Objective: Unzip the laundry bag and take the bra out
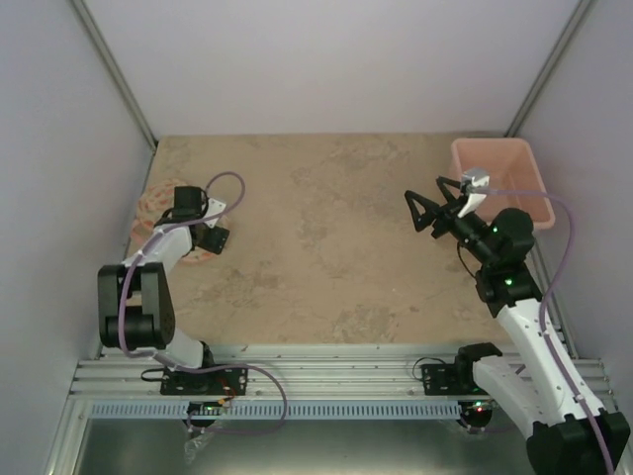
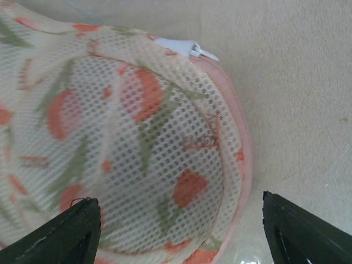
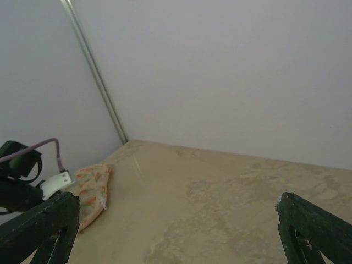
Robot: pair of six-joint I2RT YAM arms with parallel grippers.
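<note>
A: Status check, left side first. Left gripper: jaws spread wide, nothing held. The laundry bag lies directly under it, with one rounded lobe sitting between the two fingers. Cannot tell whether either finger touches the fabric.

B: Zip?

A: Reads as closed. The white zip pull lies ahead of the fingertips, a little toward the right finger, at the top of the pink trim. The trim runs unbroken down the lobe's edge toward that finger, and I see no gap in the seam. Judgement: unzipping not begun, so both steps are left, opening the zip and then taking out the bra.

B: Bra in view?

A: No. Nothing dark shows through the mesh in the wrist view. Only one lobe is in frame, so I cannot tell what is inside.

B: Note the bag's look.

A: Cream open mesh, orange-red blobs with olive-green leaf shapes. Domed, soft, faintly creased. It will probably give and slide if pushed. The pull is small and lies flat against the trim.

B: Moving rightward.

A: Bare table between the arms. Right gripper: raised off the table, jaws wide apart, holding nothing. From it the bag is well apart, far off past its left finger, next to the other arm. A pink tub sits just behind this gripper.
</note>
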